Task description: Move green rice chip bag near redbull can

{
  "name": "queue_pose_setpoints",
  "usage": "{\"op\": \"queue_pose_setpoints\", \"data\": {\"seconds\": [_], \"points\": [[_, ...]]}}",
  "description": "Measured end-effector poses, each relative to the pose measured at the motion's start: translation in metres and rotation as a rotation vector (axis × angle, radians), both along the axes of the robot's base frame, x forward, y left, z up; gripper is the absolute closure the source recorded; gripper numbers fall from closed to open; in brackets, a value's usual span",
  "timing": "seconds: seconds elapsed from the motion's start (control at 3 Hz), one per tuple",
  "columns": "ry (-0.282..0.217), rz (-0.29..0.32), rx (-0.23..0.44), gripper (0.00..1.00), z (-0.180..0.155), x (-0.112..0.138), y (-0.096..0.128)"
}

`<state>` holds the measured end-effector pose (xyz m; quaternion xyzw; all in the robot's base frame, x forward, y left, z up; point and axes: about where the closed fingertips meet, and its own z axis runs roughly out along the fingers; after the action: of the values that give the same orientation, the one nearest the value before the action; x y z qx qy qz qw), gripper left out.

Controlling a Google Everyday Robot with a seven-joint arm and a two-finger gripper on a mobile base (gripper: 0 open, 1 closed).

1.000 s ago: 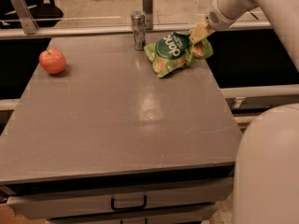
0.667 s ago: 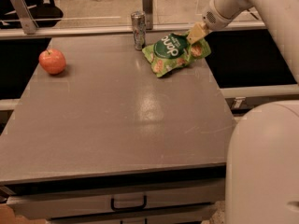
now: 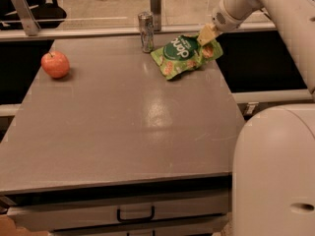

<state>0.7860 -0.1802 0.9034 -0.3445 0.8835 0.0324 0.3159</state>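
The green rice chip bag (image 3: 184,55) lies at the far right of the grey table (image 3: 123,127), tilted, with its dark green circle facing up. The redbull can (image 3: 145,31) stands upright just left of the bag, a small gap between them. My gripper (image 3: 206,35) comes in from the upper right and sits at the bag's upper right corner. Its yellowish fingertips are opening at the bag's edge.
A red apple (image 3: 55,64) sits at the far left of the table. A metal post (image 3: 155,1) stands behind the can and a slanted bracket (image 3: 22,11) at the back left. The robot's white body (image 3: 275,171) fills the lower right. A drawer handle (image 3: 135,214) is below the table's front edge.
The gripper and the bag's corner have shifted slightly left, toward the can. The can and the apple have not moved.
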Motion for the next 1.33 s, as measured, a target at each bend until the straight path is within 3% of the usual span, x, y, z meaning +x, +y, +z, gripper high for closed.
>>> {"op": "queue_pose_setpoints", "data": {"seconds": [0.33,0.67,1.0,1.33], "points": [[-0.003,0.011,0.006,0.13,0.001,0.003,0.004],[-0.002,0.024,0.020,0.00,0.001,0.005,0.010],[-0.004,0.035,0.042,0.00,0.003,0.002,0.012],[-0.055,0.059,0.089,0.00,0.020,-0.016,-0.001]]}}
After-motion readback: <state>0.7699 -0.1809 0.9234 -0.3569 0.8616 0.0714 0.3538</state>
